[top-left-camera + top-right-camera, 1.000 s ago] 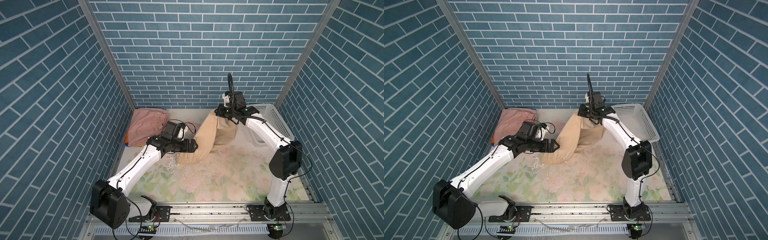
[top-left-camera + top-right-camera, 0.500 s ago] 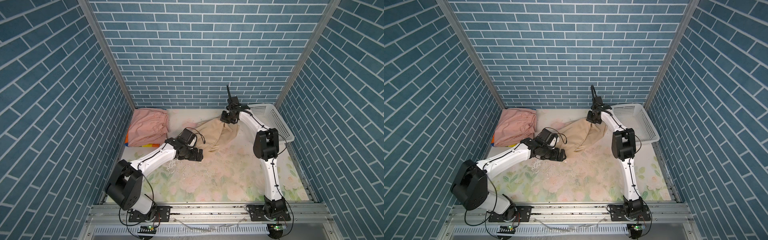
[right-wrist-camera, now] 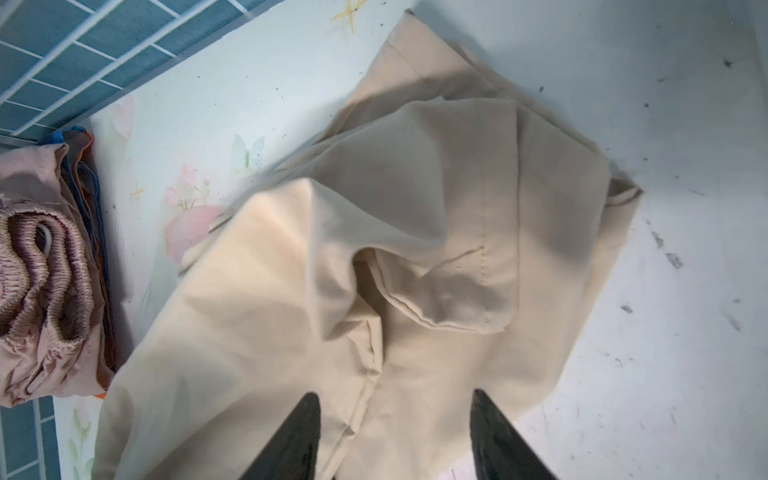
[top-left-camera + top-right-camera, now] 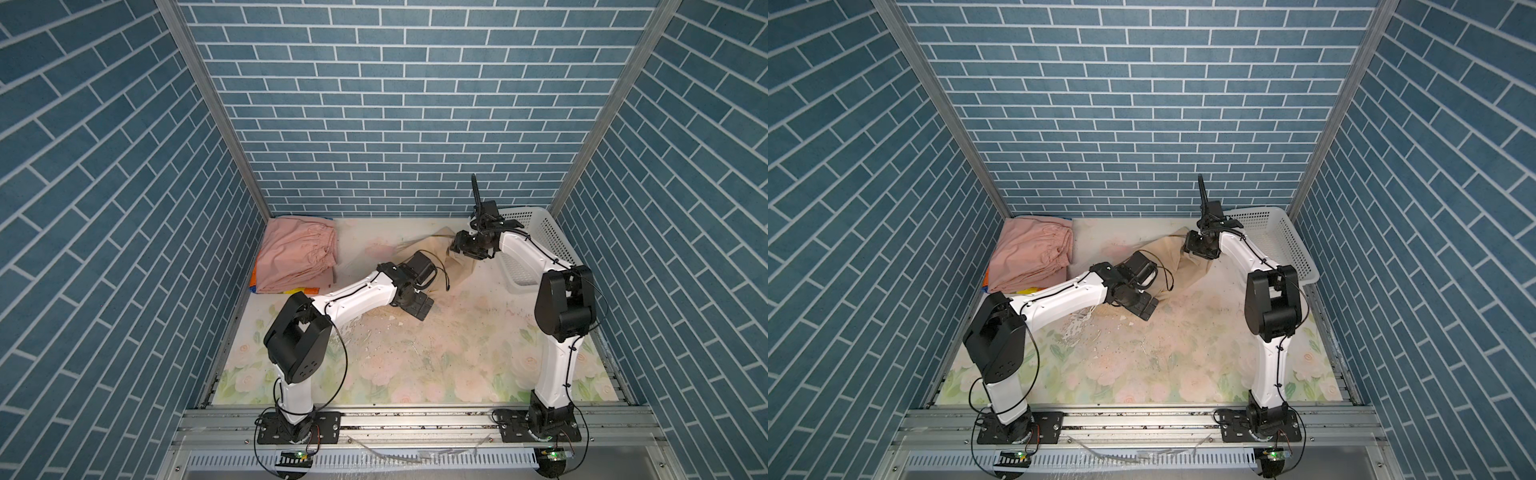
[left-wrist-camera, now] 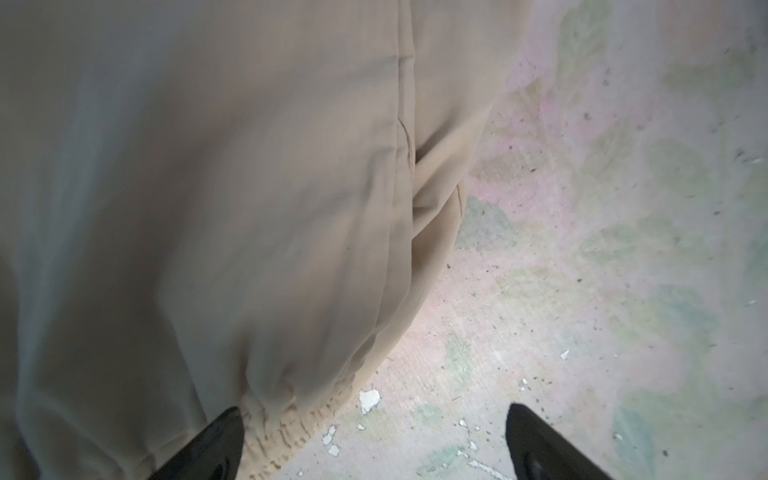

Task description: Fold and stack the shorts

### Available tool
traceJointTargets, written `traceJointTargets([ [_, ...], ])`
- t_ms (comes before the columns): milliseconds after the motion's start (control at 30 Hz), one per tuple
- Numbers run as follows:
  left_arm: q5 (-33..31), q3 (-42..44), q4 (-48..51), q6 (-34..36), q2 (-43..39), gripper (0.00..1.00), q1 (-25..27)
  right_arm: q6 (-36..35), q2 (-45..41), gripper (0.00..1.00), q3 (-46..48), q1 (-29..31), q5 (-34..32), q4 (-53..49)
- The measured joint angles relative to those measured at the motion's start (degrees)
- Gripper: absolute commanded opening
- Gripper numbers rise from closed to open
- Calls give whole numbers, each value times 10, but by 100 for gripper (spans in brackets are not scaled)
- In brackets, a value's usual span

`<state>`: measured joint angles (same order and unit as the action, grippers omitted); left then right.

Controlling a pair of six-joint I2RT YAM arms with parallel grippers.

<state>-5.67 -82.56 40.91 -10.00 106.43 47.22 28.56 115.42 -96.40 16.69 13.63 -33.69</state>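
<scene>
Blue brick walls (image 4: 395, 104) stand around a flowery table (image 4: 415, 365); the left gripper (image 5: 372, 409) is wide open and holds nothing, one finger right by the beige shorts (image 5: 249, 208); the right gripper (image 3: 395, 392) is open too, just above them; they lie rumpled at the back, not neatly folded; the pink shorts (image 4: 297, 257) sit folded on the rainbow shorts (image 4: 254, 279) in the far left corner; I think two are done, one is left.

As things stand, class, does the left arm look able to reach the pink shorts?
Probably yes. The pink shorts lie uncovered in the back corner on that arm's side; the left gripper is open and holds nothing, with only bare table and part of the beige shorts between.
</scene>
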Motion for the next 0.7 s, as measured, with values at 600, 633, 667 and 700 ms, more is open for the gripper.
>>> traceJointTargets([
  [600,-198,14,3,45,61,59,29,14,-49,77,135,-20,43,79],
  [633,-201,14,4,46,64,54,29,16,-52,77,139,-20,44,81],
  [667,-204,15,3,47,66,48,29,16,-55,77,143,-20,45,83],
  [700,-205,16,3,49,67,42,29,17,-57,77,146,-20,45,84],
])
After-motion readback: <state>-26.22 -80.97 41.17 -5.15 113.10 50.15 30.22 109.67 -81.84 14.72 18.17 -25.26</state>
